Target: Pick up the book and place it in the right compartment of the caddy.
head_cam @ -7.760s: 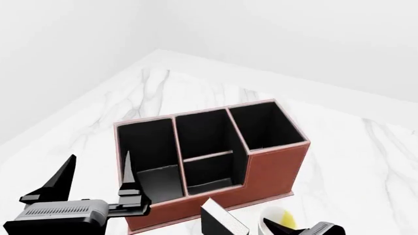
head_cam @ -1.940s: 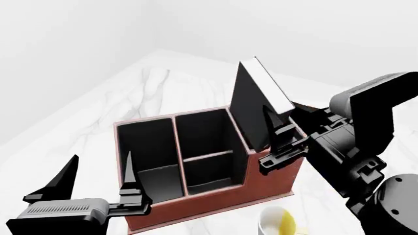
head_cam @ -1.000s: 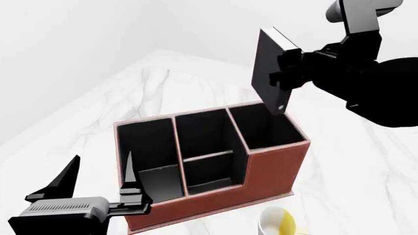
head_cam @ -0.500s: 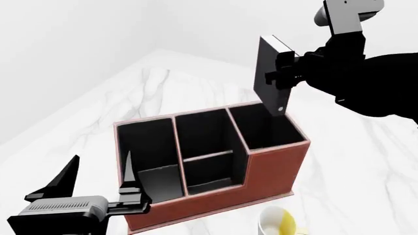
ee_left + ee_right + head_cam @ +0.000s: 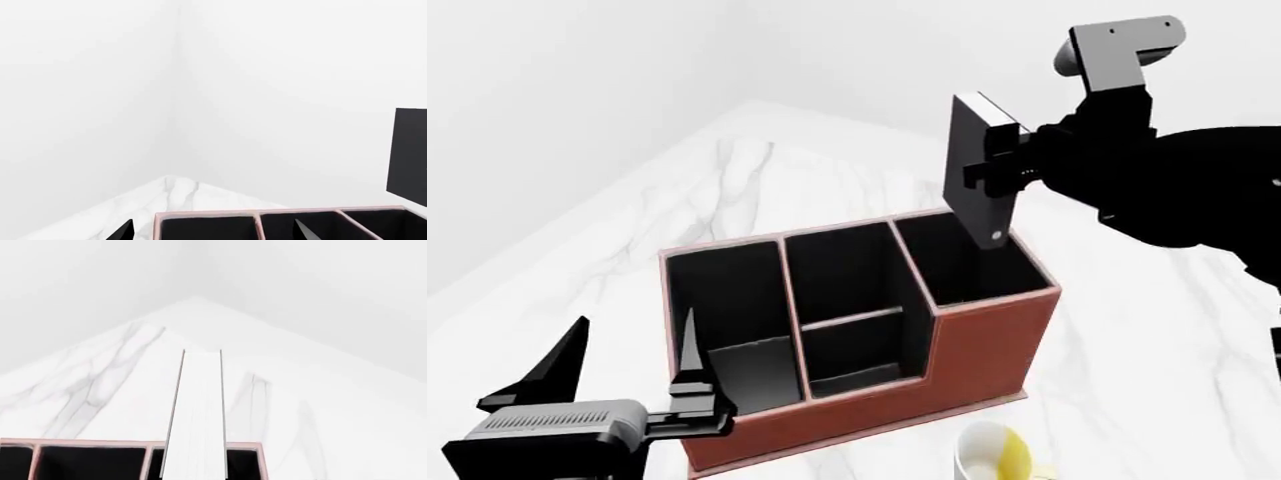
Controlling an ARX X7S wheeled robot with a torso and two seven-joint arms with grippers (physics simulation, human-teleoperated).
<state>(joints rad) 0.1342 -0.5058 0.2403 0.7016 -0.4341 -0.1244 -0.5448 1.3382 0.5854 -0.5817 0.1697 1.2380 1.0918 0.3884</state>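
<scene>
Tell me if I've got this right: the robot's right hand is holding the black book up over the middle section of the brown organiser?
Not quite. The head view shows the right hand holding the book over the right compartment, the tall end cell of the caddy, not the middle one. The rest is right.

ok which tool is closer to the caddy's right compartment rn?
Right. The right tool holds the book directly above the right compartment, the book's lower corner at its opening. The left tool hangs open in front of the caddy, near its opposite end.
</scene>
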